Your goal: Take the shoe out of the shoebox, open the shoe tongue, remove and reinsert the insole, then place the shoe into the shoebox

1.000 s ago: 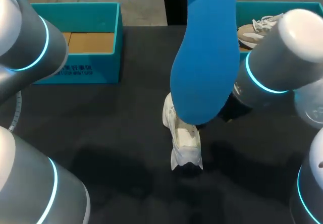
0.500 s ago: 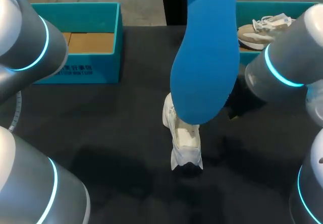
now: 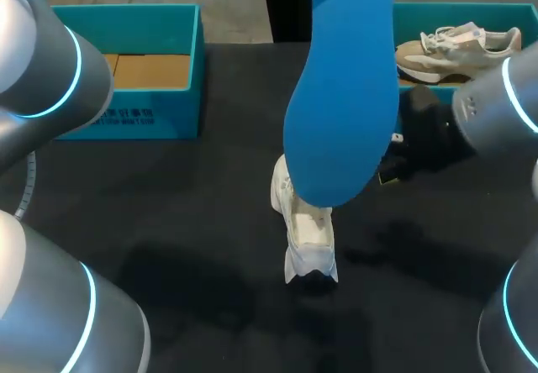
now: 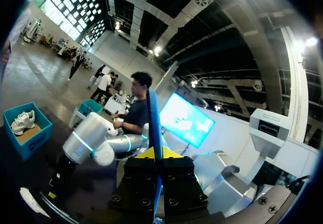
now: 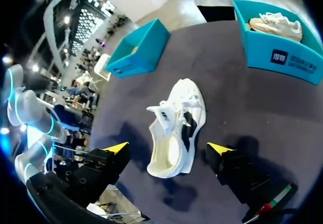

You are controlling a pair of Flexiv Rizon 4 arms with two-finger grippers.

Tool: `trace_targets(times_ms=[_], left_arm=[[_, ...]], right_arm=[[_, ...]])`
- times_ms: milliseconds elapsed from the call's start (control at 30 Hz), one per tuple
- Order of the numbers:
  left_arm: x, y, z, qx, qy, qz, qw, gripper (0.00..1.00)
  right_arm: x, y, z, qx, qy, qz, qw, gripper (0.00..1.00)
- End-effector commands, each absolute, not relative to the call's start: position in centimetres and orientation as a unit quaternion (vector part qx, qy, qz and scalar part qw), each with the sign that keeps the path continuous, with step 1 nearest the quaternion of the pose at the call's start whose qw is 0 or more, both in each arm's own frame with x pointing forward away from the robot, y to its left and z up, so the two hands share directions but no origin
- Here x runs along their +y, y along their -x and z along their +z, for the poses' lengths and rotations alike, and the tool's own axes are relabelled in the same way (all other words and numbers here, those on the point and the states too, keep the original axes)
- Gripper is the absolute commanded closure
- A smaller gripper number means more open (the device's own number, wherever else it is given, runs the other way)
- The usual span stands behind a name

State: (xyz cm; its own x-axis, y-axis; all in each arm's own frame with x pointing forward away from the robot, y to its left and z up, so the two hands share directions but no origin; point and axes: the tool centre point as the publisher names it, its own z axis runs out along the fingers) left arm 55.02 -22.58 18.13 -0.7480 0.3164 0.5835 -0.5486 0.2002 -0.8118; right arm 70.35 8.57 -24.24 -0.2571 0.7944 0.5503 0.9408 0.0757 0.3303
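Blue insole (image 3: 345,96) pinched upright in left gripper (image 4: 155,156), raised over black table (image 3: 168,222), hiding part of white shoe (image 3: 307,230) at centre, right gripper (image 5: 168,148) spread wide to the right of shoe, teal shoebox (image 3: 151,96) at left, second teal box (image 3: 437,6) holding beige sneaker (image 3: 445,49) at right

Even overhead light; soft shadows beside the shoe (image 3: 307,230) on the dark table (image 3: 168,222).
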Motion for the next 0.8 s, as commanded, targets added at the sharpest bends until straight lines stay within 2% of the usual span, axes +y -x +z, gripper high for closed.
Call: trace_targets(times_ms=[33,300,800], left_arm=[[-22.6,-55.0,18.1,-0.694,-0.084,0.627,0.345,1.0],[-22.6,-55.0,18.1,-0.694,-0.084,0.627,0.345,1.0],[-22.6,-55.0,18.1,-0.694,-0.084,0.627,0.345,1.0]], right_arm=[[8.8,-70.0,-23.7,-0.712,0.596,-0.345,0.138,0.0],[9.6,-70.4,-21.2,-0.695,0.594,-0.364,0.176,0.0],[9.7,-72.6,-19.8,-0.636,0.582,-0.439,0.254,0.0]])
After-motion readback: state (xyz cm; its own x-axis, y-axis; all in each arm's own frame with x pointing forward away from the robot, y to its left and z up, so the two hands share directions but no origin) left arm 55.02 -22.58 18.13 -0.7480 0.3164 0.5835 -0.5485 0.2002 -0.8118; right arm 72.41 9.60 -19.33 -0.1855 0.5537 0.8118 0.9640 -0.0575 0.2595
